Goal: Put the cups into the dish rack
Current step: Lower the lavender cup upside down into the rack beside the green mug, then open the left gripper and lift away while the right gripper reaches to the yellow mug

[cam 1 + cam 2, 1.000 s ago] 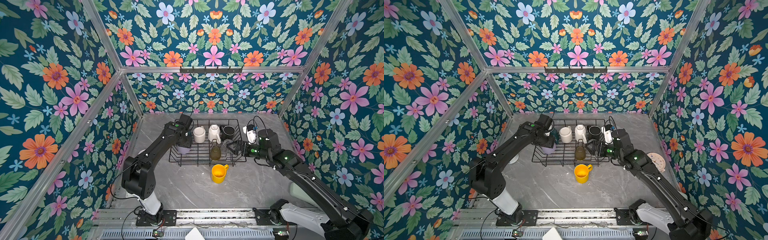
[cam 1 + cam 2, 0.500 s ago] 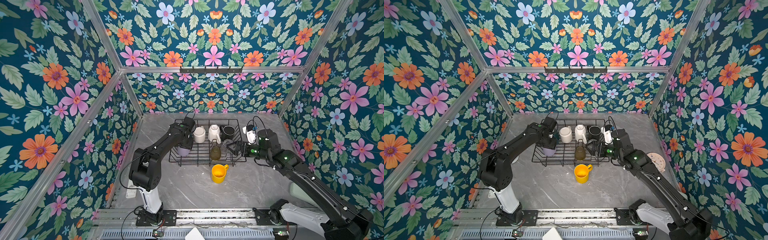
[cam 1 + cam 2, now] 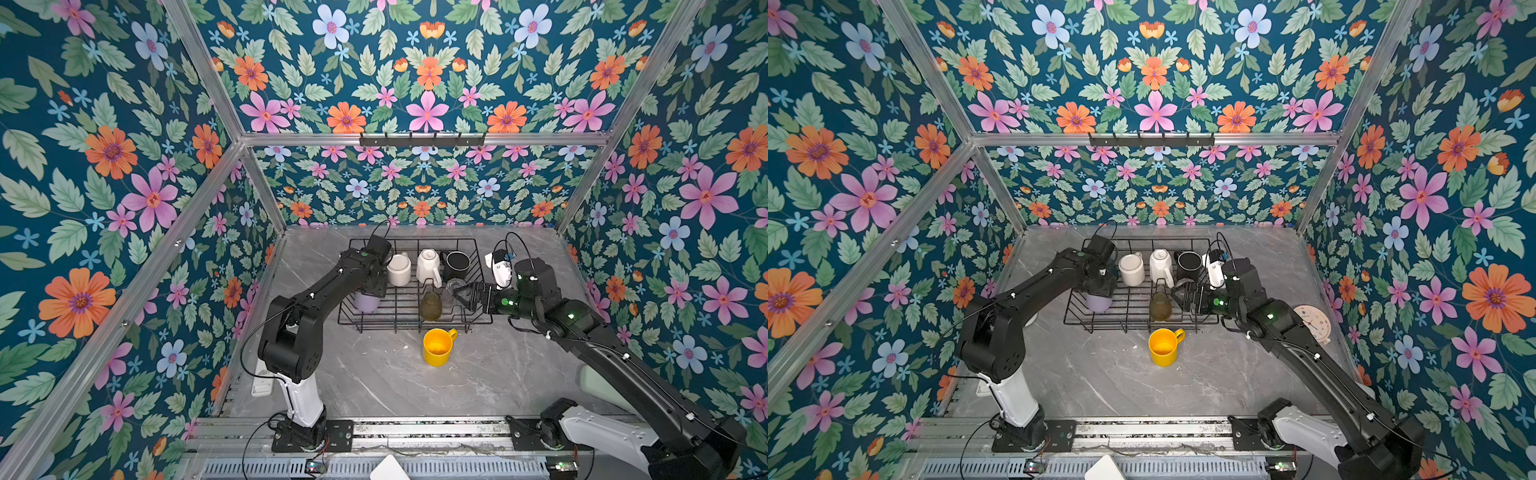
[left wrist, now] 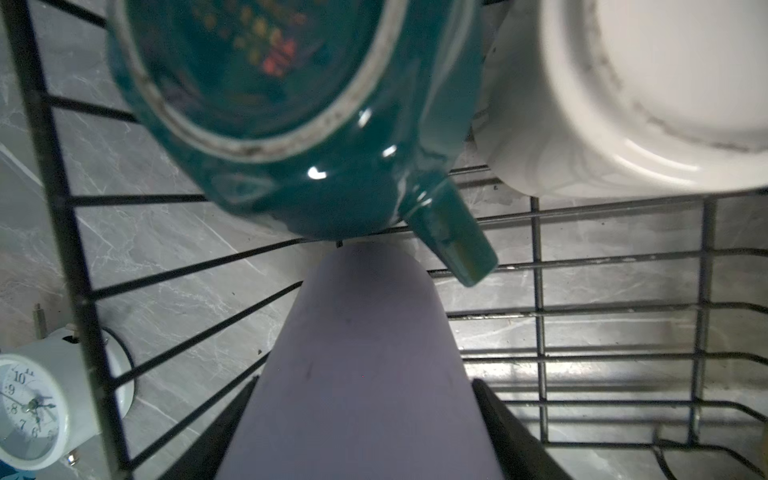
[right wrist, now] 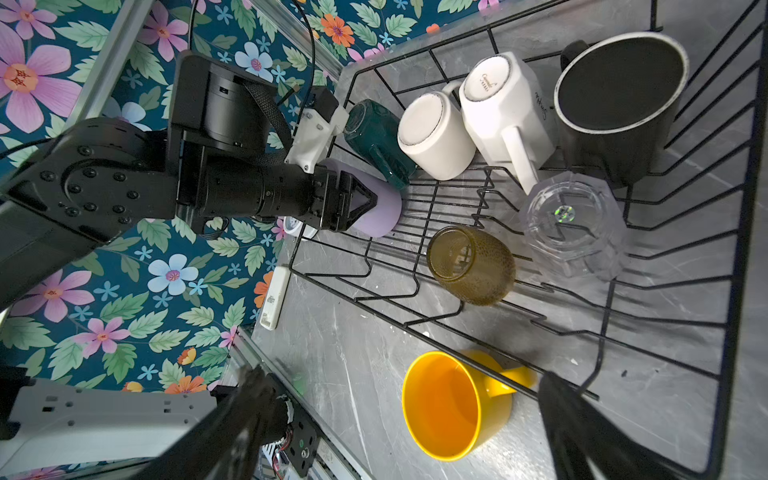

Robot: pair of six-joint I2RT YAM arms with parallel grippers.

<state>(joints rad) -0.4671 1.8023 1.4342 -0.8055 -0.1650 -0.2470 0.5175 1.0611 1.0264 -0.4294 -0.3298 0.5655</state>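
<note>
The left fingers squeeze the lilac tumbler low in the dish rack, I think to park it; the right fingers are wide apart, maybe for the yellow cup

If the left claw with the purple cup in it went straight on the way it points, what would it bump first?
Probably the wire floor of the dish rack. The left gripper points down into it, lilac tumbler first. The teal mug sits so close that the tumbler might brush it; depth is hard to judge.

elbow of left arm swung toward dish rack, lilac tumbler in left pincer slightly lower
</note>
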